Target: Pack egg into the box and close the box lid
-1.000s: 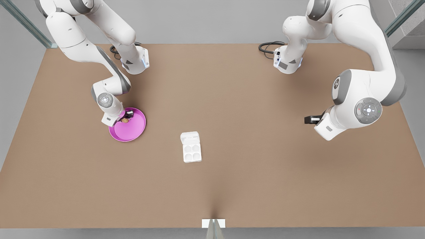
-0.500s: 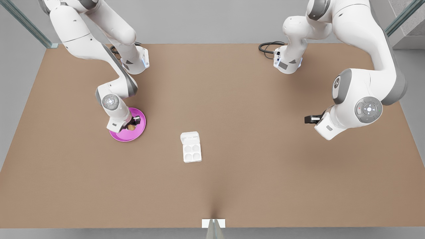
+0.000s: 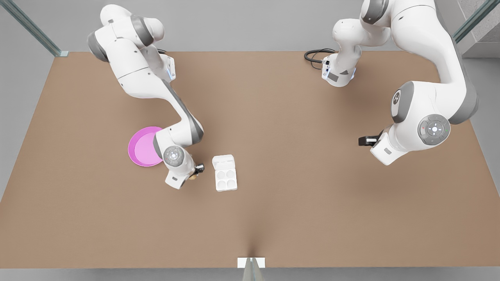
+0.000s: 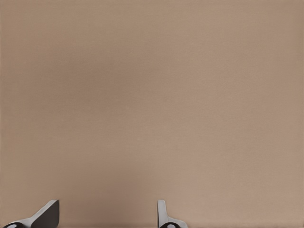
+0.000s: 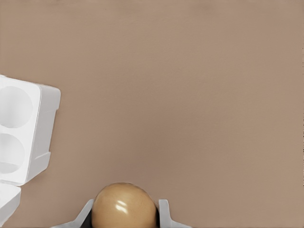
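- Sitting between the right end effector [image 5: 124, 216]'s fingers [image 5: 166, 213], the egg [image 5: 124, 205] is pinched on both sides; you see it tan and glossy in the right wrist view.
- In the front view you get that same end effector [image 3: 196, 172] at the front view's left, just beside the box [image 3: 225, 179], with the egg [image 3: 193, 177] a small tan spot at its tip, above the counter [image 3: 297, 210] and not over the tray.
- Box: white carton, four round cups, all bare. The right wrist view catches one edge of it [image 5: 23, 133] with two cups visible.
- Box lid [image 3: 223, 160] stands open at a tilt, hinged to the tray's far edge, raised panel facing up.
- Pink plate [image 3: 141, 147] sits farther toward the front view's left, partly hidden behind the right arm's wrist; nothing on the part you can see.
- Left end effector [image 3: 363, 140] waits at the front view's right, well apart from the box, above bare counter.
- Left wrist view: two finger tips [image 4: 46, 214] spread apart, nothing between them, just counter [image 4: 152, 95] beyond.
- Black cables lie at both arm bases along the counter's far edge.
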You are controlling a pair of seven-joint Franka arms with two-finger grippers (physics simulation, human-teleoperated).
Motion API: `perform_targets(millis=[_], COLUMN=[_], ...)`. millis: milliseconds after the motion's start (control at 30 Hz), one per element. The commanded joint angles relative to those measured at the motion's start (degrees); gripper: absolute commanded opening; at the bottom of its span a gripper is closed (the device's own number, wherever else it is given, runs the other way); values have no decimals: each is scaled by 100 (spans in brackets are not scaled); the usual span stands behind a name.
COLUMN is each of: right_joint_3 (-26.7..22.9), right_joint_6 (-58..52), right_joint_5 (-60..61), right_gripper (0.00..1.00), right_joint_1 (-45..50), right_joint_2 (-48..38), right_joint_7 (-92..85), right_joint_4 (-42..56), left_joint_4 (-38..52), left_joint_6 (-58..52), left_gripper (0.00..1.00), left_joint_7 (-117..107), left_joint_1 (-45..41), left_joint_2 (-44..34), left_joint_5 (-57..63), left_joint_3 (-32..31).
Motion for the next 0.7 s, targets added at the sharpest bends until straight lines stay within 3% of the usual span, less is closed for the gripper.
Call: perform_targets(millis=[0,167,233,367,667], right_joint_3=[-263,-887,-966,-1204,-1379], right_joint_6=[-659,-1327,-1477,-1477,-1503], right_joint_5=[234,718,823,1113,1439], right_gripper=[42,42,42,42,43], right_joint_1=[255,976,1169,1626,1995], right_joint_2=[188,874,1041,1164,1603], right_joint_7=[648,824,1035,1263,1536], right_joint_4=[391,1675,1886,2044,2431], left_joint_4=[2,2,46,20,2], left_joint_6=[5,13,189,277,523], left_gripper=[100,100,21,21,21], left_joint_7=[-2,6,-186,-1197,-1488], left_joint_1=[0,9,-175,-914,-1134], left_joint_2=[2,-7,11,151,389], left_joint_5=[0,9,-70,-70,-185], left_joint_3=[0,0,-9,-9,-9])
